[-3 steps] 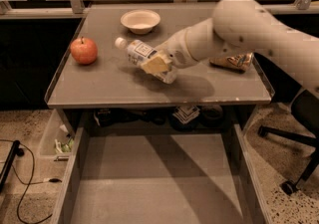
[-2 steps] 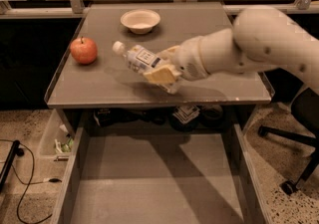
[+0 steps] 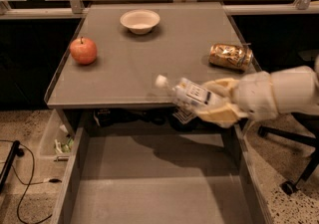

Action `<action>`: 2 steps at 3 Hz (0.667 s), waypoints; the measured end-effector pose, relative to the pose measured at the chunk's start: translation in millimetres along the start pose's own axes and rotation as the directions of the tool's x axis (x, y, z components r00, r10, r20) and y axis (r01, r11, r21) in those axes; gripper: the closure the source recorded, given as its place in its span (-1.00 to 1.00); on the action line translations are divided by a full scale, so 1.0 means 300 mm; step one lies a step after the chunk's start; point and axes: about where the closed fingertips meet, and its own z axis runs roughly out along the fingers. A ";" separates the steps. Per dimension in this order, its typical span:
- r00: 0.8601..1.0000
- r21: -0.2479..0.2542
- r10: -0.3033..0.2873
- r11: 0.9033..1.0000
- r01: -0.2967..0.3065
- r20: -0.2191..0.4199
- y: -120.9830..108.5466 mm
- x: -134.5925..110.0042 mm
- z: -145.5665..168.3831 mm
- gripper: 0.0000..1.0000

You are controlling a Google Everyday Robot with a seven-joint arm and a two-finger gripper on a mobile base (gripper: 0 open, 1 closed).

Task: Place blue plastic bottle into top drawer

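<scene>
I have the blue plastic bottle (image 3: 193, 93) clamped in the gripper (image 3: 204, 100). One finger presses on its far side and the other on its near side, so the pincer is closed on the labelled body. The bottle lies nearly level, and its white cap sticks out to the left, clear of the fingers. It hangs in the air right at the front edge of the table (image 3: 149, 63), towards the right corner, above the back end of the top drawer (image 3: 149, 183).

A moment ago the bottle was farther left and farther back, over the middle of the tabletop. The arm has since swung towards the right front, and the gold-brown can (image 3: 230, 56) it was covering now shows near the table's right edge. The apple (image 3: 83, 50) and the white bowl (image 3: 140, 20) sit where they were.

The drawer is pulled open below the table. Its flat grey floor shows, with the arm's shadow across the back part, and the bottle is not in it yet. Of the bowl I see its pale inner wall and the front of its outer side. A low bin (image 3: 52, 141) stands on the floor left of the drawer with some small clutter in it that I cannot make out.
</scene>
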 end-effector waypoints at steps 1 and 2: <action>0.998 0.008 -0.010 1.000 0.011 -0.055 0.064 0.174 -0.172 1.00; 0.998 0.005 -0.013 1.000 0.013 -0.058 0.077 0.186 -0.187 1.00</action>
